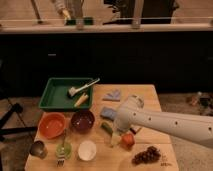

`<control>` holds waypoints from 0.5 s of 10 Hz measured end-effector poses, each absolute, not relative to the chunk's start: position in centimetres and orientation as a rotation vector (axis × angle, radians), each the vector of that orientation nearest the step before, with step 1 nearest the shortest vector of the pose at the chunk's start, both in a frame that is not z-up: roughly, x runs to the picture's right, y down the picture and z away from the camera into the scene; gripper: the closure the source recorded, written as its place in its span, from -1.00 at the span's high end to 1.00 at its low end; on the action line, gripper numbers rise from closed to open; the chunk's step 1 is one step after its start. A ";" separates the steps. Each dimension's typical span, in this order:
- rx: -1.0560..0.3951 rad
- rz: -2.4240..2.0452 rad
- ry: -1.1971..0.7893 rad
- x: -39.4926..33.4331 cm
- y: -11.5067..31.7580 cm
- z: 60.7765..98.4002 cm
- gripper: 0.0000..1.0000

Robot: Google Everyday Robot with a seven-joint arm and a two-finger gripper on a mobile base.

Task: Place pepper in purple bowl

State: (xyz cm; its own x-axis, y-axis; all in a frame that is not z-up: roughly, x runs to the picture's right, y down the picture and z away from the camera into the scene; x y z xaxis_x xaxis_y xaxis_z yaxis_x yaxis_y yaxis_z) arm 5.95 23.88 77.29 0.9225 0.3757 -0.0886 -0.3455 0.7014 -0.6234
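Fingers (pixel 116 138) (spread) at pepper (pixel 106 128)

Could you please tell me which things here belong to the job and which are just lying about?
Job: pepper; purple bowl; gripper, open, low between the pepper and the red fruit.
Lying about: red fruit; orange bowl; white bowl; green tray; grapes; blue sponge.

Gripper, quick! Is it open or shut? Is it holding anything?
Gripper: open, holding nothing, down beside the green chili pepper on the table.
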 end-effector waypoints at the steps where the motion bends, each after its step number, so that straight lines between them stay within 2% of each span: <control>1: -0.692 0.404 -0.040 5.4 24.3 77.8 0.60; 5: -0.704 0.444 -0.003 5.2 25.2 79.3 0.60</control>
State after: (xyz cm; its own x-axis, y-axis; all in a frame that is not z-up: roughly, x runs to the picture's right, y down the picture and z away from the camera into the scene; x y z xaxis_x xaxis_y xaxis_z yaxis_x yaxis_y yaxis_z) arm 5.17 25.16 79.31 0.9071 0.3954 -0.1447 -0.3932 0.6730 -0.6265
